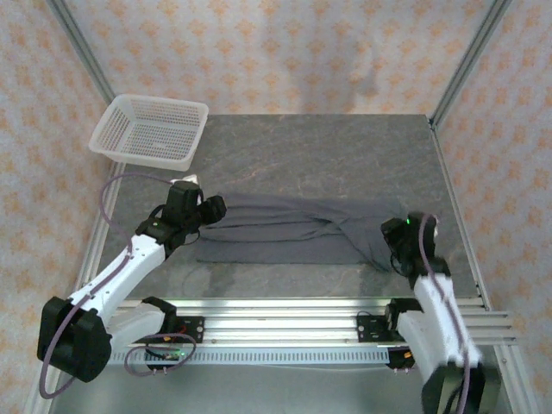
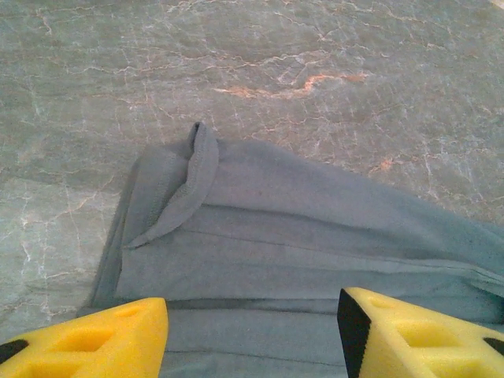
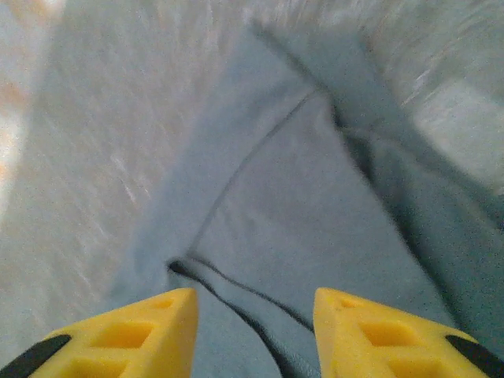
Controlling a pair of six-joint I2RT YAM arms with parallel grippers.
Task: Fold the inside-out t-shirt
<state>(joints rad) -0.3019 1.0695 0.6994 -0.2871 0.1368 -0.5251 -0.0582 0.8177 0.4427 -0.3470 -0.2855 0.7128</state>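
Slate-grey t-shirt (seams showing) lies rumpled across the table.

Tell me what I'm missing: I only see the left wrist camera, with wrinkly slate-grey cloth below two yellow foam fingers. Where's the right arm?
Observer: The right gripper sits over the right end of the slate-grey cloth t-shirt, opposite the left gripper.
Operator: Is it gripping?
Observer: Its wrist camera shows its yellow fingers apart, with the cloth lying loose below them.
Operator: Anything else around?
Observer: A white plastic mesh basket stands at the far left corner of the grey marbled table, apart from the shirt.
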